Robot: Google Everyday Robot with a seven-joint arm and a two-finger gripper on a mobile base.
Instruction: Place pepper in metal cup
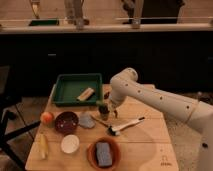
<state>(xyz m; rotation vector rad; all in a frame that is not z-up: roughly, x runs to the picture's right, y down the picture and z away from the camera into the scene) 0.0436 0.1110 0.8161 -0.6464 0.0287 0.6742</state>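
The small green pepper (102, 104) sits at the mouth of the dull grey metal cup (104, 114), which stands on the wooden table (147, 145) just in front of the green tray. My gripper (106, 103) hangs from the white arm (150, 97) that reaches in from the right. It is right at the pepper, above the cup. I cannot tell whether the pepper is held or rests in the cup.
A green tray (77, 76) with a tan block (86, 94) is at the back left. Near the left edge lie an orange-red fruit (47, 118), a maroon bowl (66, 122), a white bowl (70, 144) and a long yellow item (43, 146). A grey lump (86, 121), a white-handled brush (125, 126) and a brown bowl (92, 150) holding a grey sponge (104, 153) surround the cup.
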